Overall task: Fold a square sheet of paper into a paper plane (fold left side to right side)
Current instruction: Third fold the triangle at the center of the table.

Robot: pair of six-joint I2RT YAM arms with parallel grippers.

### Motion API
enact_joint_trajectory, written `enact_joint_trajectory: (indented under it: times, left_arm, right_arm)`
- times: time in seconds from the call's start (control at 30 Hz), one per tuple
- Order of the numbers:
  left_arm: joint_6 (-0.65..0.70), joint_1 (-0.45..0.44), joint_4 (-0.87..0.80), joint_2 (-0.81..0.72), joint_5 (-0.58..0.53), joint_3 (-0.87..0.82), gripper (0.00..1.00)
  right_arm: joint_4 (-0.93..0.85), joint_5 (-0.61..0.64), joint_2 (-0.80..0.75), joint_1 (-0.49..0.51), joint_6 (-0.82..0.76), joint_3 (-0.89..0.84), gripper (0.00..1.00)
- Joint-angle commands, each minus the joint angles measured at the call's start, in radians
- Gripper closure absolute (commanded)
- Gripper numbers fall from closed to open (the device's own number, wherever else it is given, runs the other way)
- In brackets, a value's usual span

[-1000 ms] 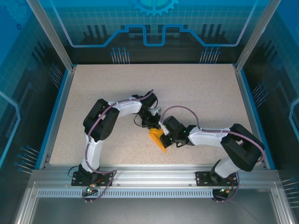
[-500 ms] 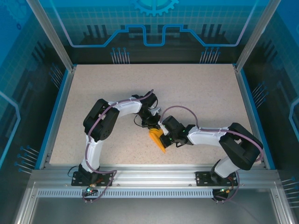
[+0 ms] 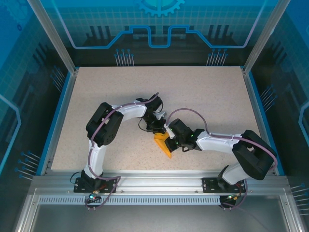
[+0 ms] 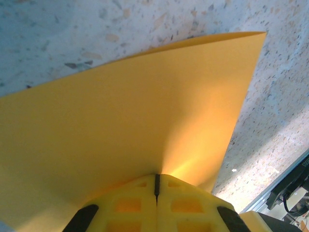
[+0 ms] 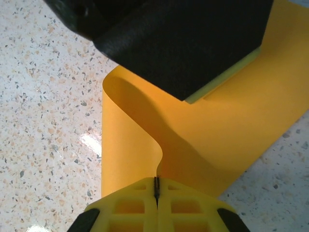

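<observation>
Paper (image 4: 120, 121), plain orange, sits pinched in the fully closed left pincer (image 4: 156, 182) and right pincer (image 5: 156, 187).

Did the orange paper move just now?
No. The paper is at the same spot as before, the same way up from the metal rail at the table's near edge.
</observation>
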Motion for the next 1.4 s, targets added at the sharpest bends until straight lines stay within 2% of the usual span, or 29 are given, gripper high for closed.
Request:
enact_joint_trajectory:
  times: [0.0, 0.53, 1.37]
  left_arm:
    - [0.018, -0.013, -0.047, 0.036, -0.057, 0.000, 0.94]
    - [0.020, -0.016, -0.049, 0.036, -0.056, 0.000, 0.94]
    - [0.018, -0.020, -0.048, 0.036, -0.055, -0.002, 0.94]
  right_arm:
    - [-0.019, 0.013, 0.004, -0.013, -0.009, -0.004, 1.00]
    - [0.000, 0.005, 0.072, -0.013, -0.003, 0.011, 1.00]
    - [0.027, -0.006, 0.077, -0.013, 0.000, 0.011, 1.00]
